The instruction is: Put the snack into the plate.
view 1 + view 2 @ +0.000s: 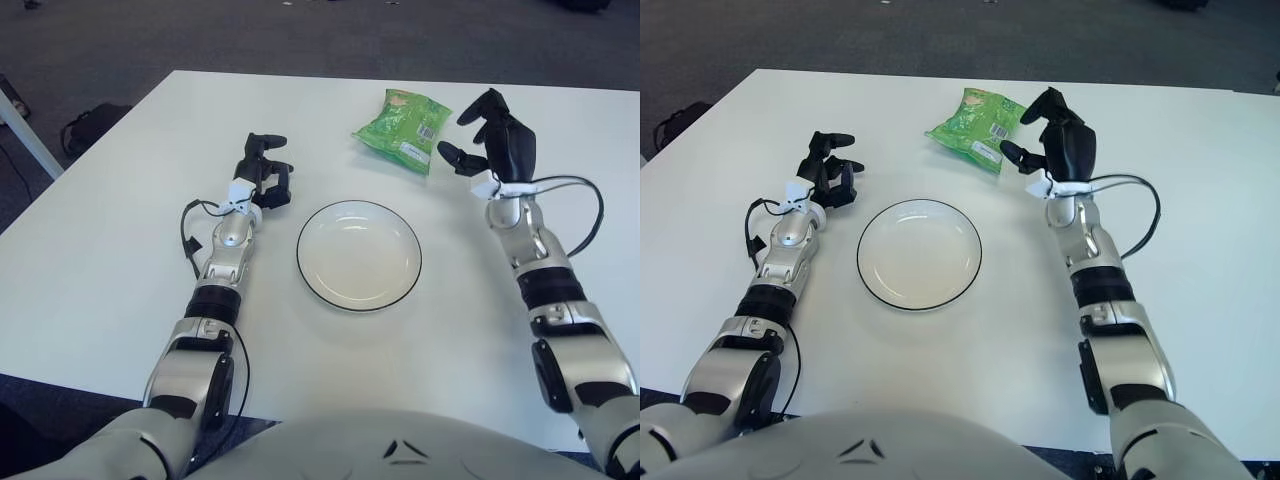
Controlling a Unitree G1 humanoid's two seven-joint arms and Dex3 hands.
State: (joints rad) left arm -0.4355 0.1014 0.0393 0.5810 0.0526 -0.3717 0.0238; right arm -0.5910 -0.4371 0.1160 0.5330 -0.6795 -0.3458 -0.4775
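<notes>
A green snack bag (404, 129) lies flat on the white table, behind and to the right of the plate. A white plate (358, 254) with a thin dark rim sits empty at the table's middle. My right hand (482, 135) is just to the right of the bag, fingers spread open and holding nothing, with the fingertips close to the bag's right edge. My left hand (266, 172) shows to the left of the plate, fingers loosely open and empty.
The white table (120, 250) ends at the far edge just behind the bag, with dark carpet beyond. A dark bag (88, 125) lies on the floor at the left, next to a white table leg (25, 130).
</notes>
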